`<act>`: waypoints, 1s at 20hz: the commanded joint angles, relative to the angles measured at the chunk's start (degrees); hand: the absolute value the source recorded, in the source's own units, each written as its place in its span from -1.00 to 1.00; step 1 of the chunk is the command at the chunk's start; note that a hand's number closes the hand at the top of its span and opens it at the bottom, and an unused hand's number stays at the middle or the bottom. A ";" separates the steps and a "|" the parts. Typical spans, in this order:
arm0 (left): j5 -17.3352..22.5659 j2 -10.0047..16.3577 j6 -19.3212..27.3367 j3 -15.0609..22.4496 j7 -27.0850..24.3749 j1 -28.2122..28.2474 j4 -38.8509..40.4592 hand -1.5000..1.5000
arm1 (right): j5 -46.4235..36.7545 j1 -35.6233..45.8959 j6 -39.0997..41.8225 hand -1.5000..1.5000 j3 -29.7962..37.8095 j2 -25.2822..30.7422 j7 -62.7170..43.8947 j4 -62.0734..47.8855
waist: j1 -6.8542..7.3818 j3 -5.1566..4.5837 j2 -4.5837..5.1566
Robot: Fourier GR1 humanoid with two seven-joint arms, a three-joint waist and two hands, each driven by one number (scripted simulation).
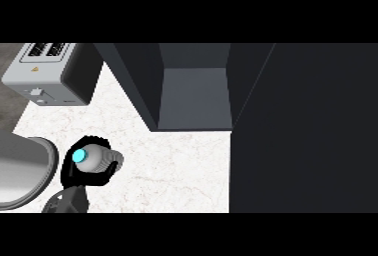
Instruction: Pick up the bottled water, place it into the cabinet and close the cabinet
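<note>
The bottled water (97, 159) shows from above at the lower left, a pale ribbed bottle with a cyan cap. My left hand (80, 177) is curled round it, black fingers wrapping its sides, and holds it over the white counter (173, 170). The dark cabinet (193, 97) stands open up and to the right of the bottle, and its grey shelf looks bare. Its door (303, 130) is a wide dark panel filling the right side of the view. My right hand does not show.
A silver toaster (46, 75) sits at the back left of the counter. A large grey rounded metal vessel (26, 170) lies at the left edge, close beside my left hand.
</note>
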State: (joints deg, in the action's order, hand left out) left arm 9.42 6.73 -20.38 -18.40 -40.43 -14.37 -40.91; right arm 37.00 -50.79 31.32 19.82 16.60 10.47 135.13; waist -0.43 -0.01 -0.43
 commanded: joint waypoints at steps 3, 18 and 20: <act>-1.51 -6.47 6.46 5.26 5.60 0.91 -11.47 1.00 | 6.14 -3.13 -3.08 -1.00 0.91 -0.11 -3.84 12.24 | 0.41 0.03 -0.16; 9.64 -6.73 36.20 33.26 18.10 -3.91 -27.71 1.00 | 6.66 0.70 -4.00 -1.00 1.94 1.45 -3.43 8.19 | -0.65 -0.06 0.34; 7.79 -6.73 39.82 32.85 20.31 -5.15 -30.26 1.00 | 10.23 -3.39 -2.47 -1.00 3.89 2.37 -3.41 11.25 | -0.99 -0.08 0.15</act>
State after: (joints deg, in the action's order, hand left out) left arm 17.29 0.08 12.17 10.66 -21.80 -17.97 -68.50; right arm 39.58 -49.82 30.68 21.34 19.29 10.73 134.65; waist -1.08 -0.07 -0.24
